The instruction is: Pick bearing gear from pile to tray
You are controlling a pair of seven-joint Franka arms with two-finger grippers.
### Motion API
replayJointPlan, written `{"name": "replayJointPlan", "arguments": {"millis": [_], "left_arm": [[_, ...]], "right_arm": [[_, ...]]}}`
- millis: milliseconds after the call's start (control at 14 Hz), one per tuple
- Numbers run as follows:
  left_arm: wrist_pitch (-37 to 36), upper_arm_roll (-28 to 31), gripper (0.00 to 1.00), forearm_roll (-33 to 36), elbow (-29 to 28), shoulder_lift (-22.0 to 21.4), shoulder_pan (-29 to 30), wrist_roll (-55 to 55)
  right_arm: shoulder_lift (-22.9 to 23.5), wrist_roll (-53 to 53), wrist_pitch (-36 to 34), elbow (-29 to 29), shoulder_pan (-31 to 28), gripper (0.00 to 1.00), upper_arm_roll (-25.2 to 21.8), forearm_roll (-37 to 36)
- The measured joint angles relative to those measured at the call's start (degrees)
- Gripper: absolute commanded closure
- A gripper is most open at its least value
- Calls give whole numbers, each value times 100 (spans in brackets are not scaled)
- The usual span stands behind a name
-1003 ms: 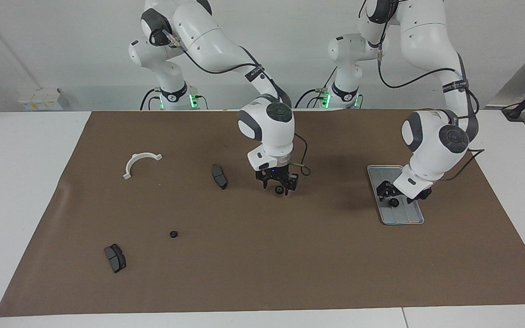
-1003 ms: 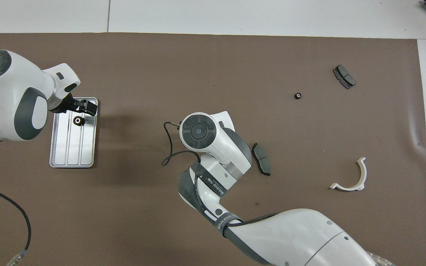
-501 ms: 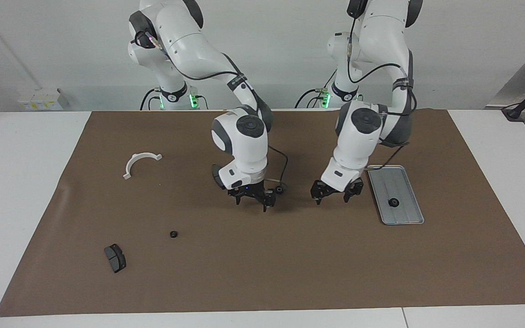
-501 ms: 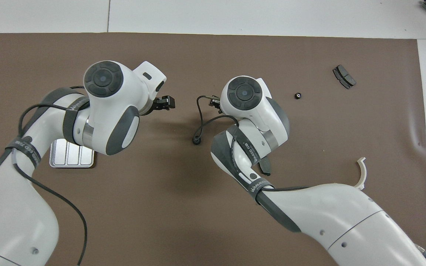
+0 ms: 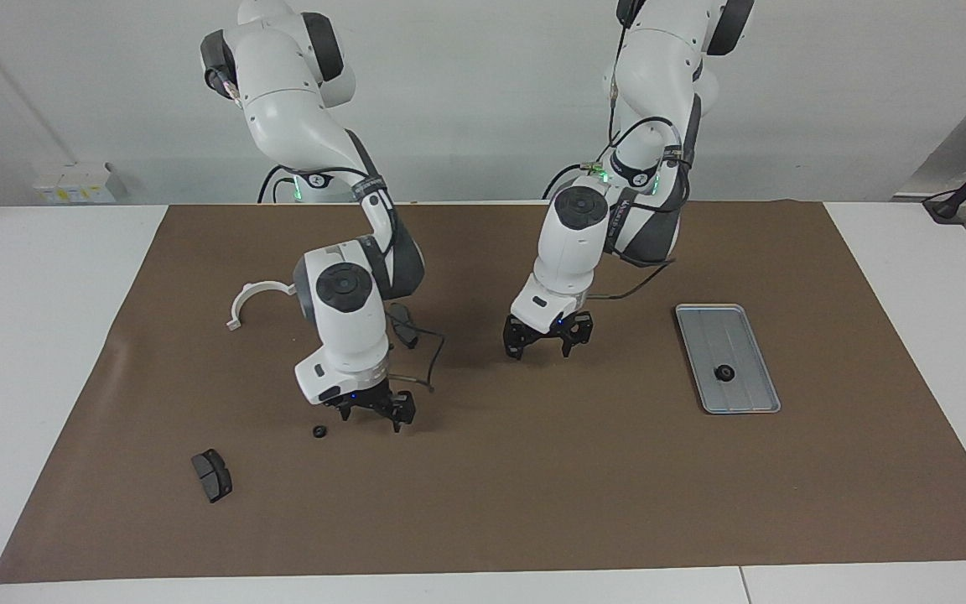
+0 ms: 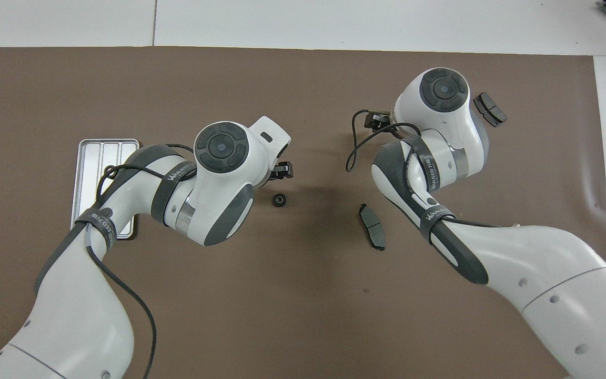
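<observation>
Facing view | left gripper (image 5: 543,342) spread, empty, low over mid-mat; overhead shows the middle gear (image 6: 280,200) at its 6 o'clock | right gripper (image 5: 374,413) spread, loose gear (image 5: 319,432) near at its 8 o'clock | I judge both are set to straddle | tray gear (image 5: 724,373) lies in the tray (image 5: 743,335), 3 o'clock of left gripper, bare mat between.

Count, both views together:

- 3 small black gears: gear in tray (image 5: 725,373), gear mid-mat (image 6: 280,200), gear twd right arm's end (image 5: 319,432).
- 2 dark brake pads: pad nr mat centre (image 6: 372,226), pad nr mat corner (image 5: 211,475).
- 1 white curved bracket (image 5: 250,291).
- 1 metal tray (image 5: 743,390).
- 1 brown mat (image 5: 533,503).
- 2 robot arms w/ 1 gripper each: left gripper (image 5: 545,347), right gripper (image 5: 376,413).
</observation>
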Motion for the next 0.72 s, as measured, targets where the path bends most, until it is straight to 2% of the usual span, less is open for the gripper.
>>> {"name": "replayJointPlan", "arguments": {"millis": [358, 501, 716], "left_arm": [[135, 5, 18, 0, -241, 166, -259, -128], [228, 5, 21, 0, -243, 254, -312, -180], [302, 6, 26, 0, -259, 259, -315, -181]], "right_arm": [[19, -961, 0, 0, -424, 17, 8, 309], [53, -1068, 0, -12, -473, 21, 9, 320], [125, -1075, 15, -66, -471, 32, 22, 321]]}}
